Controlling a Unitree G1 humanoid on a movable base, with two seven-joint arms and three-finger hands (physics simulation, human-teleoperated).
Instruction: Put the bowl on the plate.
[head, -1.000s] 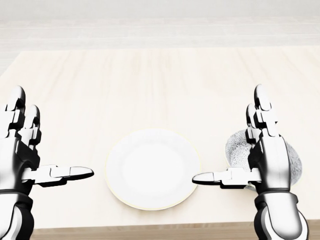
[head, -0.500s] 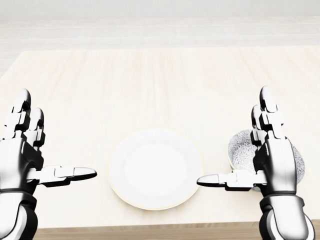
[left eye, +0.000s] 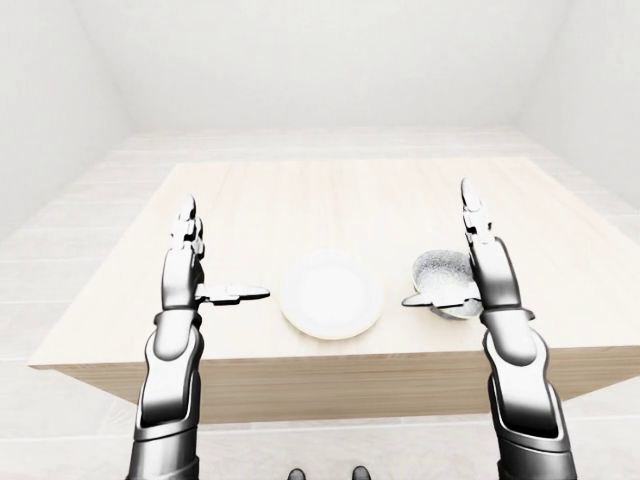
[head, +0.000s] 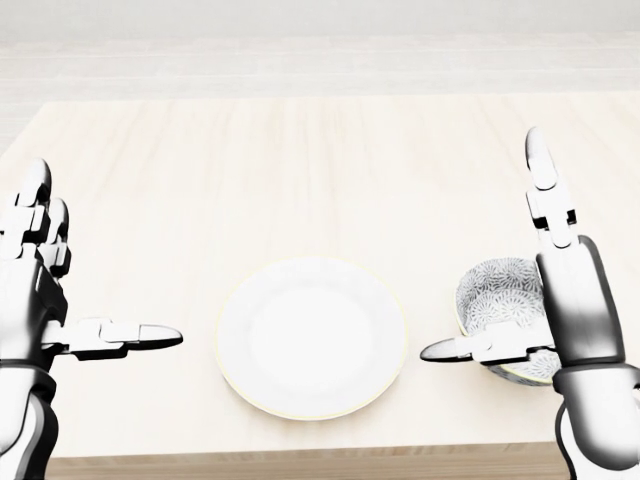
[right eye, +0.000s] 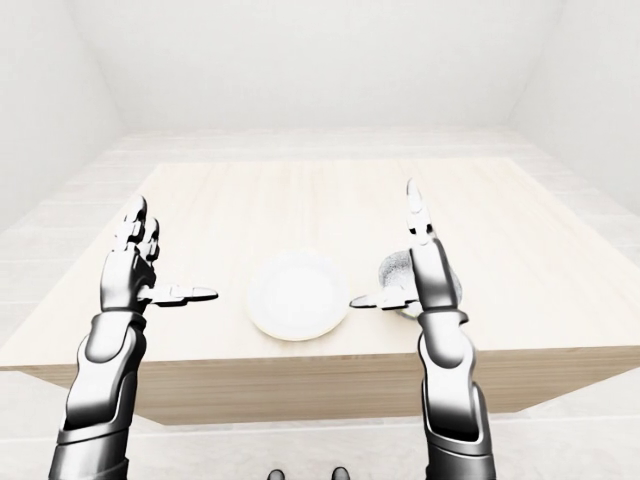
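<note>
Bowl (head: 495, 295) at lower right of the head view, just right of the plate (head: 312, 337), on the table (head: 300, 170).
Right hand (head: 580, 300) overlaps its right edge, left hand (head: 25, 310) at far left; fingers of both spread, holding nothing. Probably rigid, light, breakable ceramic, best pinched at the rim.

On the pale wooden desk (head: 300, 150), a round white ceramic plate (head: 312, 337) lies near the bottom edge in head view, approx. mid-width. A small grey patterned bowl (head: 495, 300) sits just R of it, not touching. The silver-and-black right hand (head: 575, 300) overlaps the bowl's R side. The silver-and-black left hand (head: 30, 310) is well L of the plate, by the desk's L edge.
</note>
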